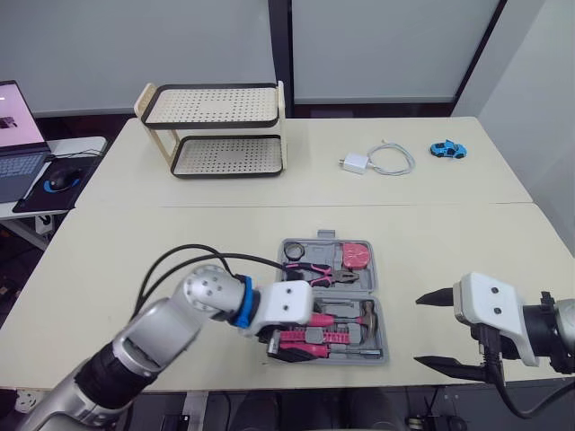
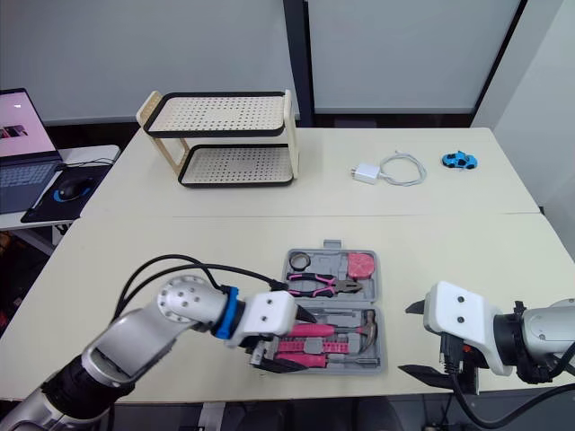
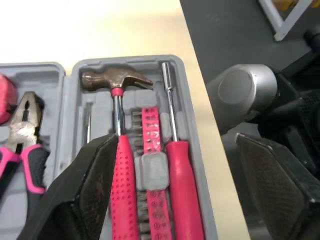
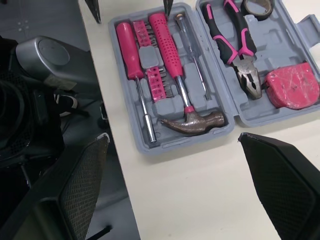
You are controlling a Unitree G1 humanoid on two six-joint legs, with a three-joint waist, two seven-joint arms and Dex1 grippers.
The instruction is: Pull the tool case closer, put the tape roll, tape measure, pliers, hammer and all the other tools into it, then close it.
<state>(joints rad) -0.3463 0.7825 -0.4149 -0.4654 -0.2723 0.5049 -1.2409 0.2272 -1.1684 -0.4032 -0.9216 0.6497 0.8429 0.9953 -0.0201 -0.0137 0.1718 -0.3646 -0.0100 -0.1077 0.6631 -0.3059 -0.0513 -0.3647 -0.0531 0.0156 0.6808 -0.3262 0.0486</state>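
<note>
A laptop (image 1: 13, 135) and a mouse (image 1: 58, 180) sit on a side desk at the upper left. On the pale table (image 1: 162, 242), a two-tier rack (image 1: 216, 130) stands at the upper centre-left.

At the lower left, the left arm reaches in to the centre, and the left gripper (image 3: 175, 145) hangs over the near half of the case (image 4: 282, 37). Its fingers are spread wide: one lies over the hammer's pink handle, the other is out past the table edge.

The grey case lies open and flat at the lower centre, near the table's front edge. Its far half holds the tape roll (image 1: 295, 250), pliers (image 1: 328, 274) and pink tape measure (image 1: 357, 255). Its near half holds the hammer (image 4: 192, 122), a pink screwdriver (image 4: 131, 50) and a strip of bits (image 4: 150, 55).

At the upper right lie a white charger (image 1: 355, 162) with its coiled cable (image 1: 393, 160), then a blue toy car (image 1: 446, 149).

At the lower right, the right gripper (image 1: 418, 330) hovers well apart from the case, fingers wide and holding nothing.
</note>
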